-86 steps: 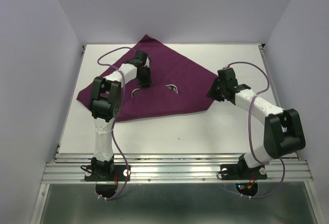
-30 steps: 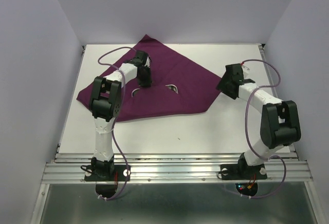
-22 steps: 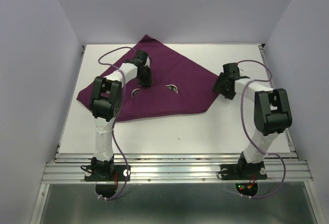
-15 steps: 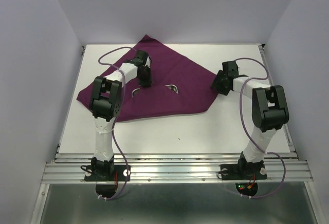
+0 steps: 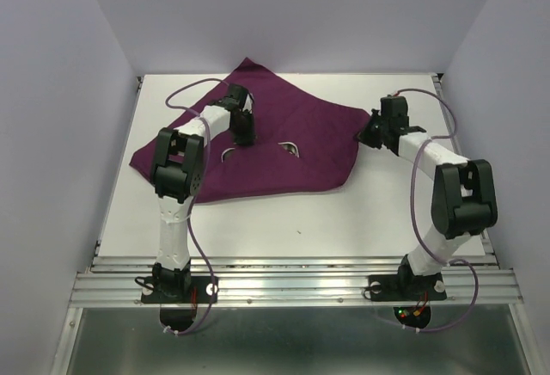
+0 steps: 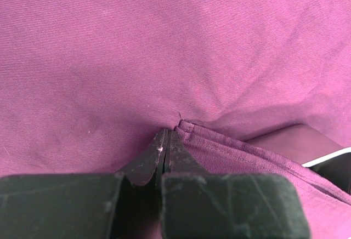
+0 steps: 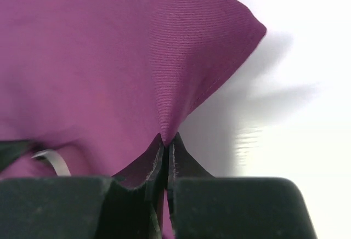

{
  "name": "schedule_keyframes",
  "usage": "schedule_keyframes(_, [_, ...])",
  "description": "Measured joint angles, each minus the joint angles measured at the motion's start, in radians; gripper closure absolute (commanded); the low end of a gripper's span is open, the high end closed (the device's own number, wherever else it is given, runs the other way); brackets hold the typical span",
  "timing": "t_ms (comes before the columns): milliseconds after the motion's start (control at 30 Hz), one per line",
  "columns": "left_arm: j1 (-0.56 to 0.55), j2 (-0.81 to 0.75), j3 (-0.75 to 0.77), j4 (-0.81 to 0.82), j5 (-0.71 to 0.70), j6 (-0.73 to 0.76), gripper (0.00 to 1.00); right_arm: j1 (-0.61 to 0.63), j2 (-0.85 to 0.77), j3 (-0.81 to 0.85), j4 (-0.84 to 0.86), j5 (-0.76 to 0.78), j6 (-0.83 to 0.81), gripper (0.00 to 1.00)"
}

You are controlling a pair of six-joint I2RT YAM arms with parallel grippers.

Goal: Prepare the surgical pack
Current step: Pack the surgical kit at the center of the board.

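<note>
Pinching a fold of the purple cloth [image 5: 309, 134] in the closed left gripper [image 6: 166, 135]; clamping its right corner in the closed right gripper [image 7: 166, 140].

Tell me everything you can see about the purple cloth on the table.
The purple cloth is a large, dark magenta woven fabric with a stitched hem. It lies rumpled and partly folded across the far half of the white table. The left pincer is shut on a hemmed fold near its middle, and the right pincer is shut on its edge by the right corner. Small gaps near the middle show something pale underneath.
</note>
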Motion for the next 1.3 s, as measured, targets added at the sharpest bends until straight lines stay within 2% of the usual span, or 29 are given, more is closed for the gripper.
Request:
schedule_keyframes(233, [-0.037,0.007,0.0,0.028,0.019,-0.006,1.0,0.009,-0.21,-0.011,-0.004,0.011,0.004,0.99])
schedule_keyframes(500, [-0.107,0.018,0.002,0.061,0.056,-0.027,1.0,0.058,-0.273,0.016,-0.066,0.01,0.008,0.99])
schedule_keyframes(733, [-0.146,0.03,0.019,0.063,0.068,-0.042,1.0,0.277,-0.265,0.104,-0.083,0.074,0.035,0.99])
schedule_keyframes(933, [-0.154,0.03,0.019,0.065,0.072,-0.046,1.0,0.442,-0.154,0.196,-0.098,0.147,0.079,0.99])
schedule_keyframes(1133, [-0.154,0.03,0.014,0.074,0.081,-0.05,1.0,0.493,-0.054,0.252,-0.104,0.176,0.11,0.99])
schedule_keyframes(1300, [-0.154,0.03,0.011,0.08,0.087,-0.05,1.0,0.505,-0.032,0.264,-0.106,0.198,0.125,0.99])
